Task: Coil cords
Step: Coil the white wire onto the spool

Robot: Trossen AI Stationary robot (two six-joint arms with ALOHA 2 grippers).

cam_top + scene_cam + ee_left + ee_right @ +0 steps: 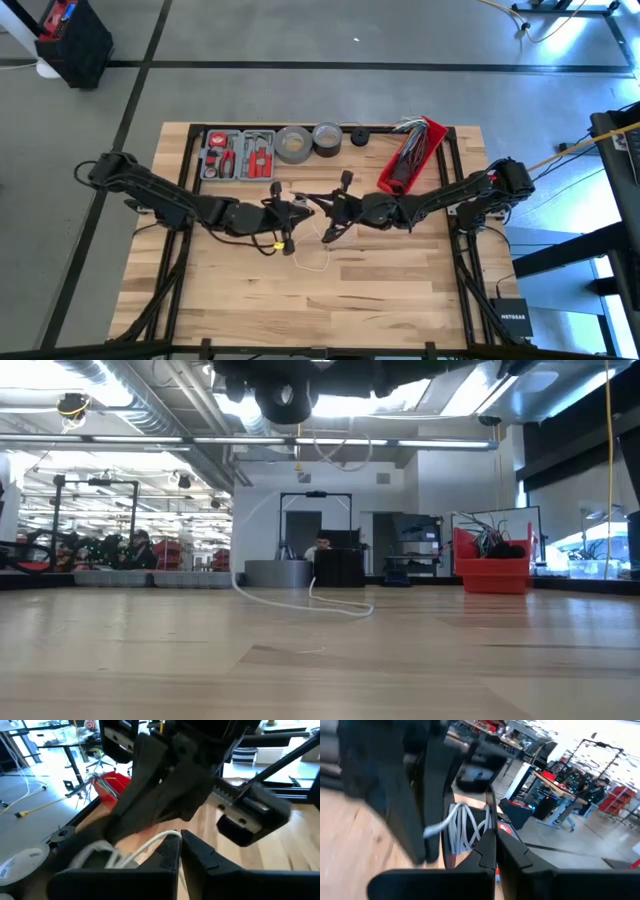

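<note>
The thin white cable [312,258] lies partly in a loose loop on the table. In the low view the cable [300,600] rises from the table in an arc toward the grippers. Both grippers meet above the table's middle. My left gripper [292,212] is shut, and a bend of the cable [160,840] sticks out at its tips. My right gripper [326,214] faces it, also shut, with several cable loops [465,827] bunched beside its fingers. I cannot make out the cable's black disc. My left gripper pinches a bend of the white cable [172,836] between its two fingertips, coming level from the table's left. The cable trails slack back past the fingers and down to the table. My right gripper is shut beside a bunch of several cable loops [470,837], coming level from the table's right. Its own fingers [485,855] hide the place of contact, so the held part cannot be told. The loops stand clear of the table.
At the far edge stand a grey tool tray [238,155], two tape rolls [294,143] [327,136], a small black round thing [360,137] and a red bin of wires [412,152]. The near half of the table [330,310] is bare wood.
</note>
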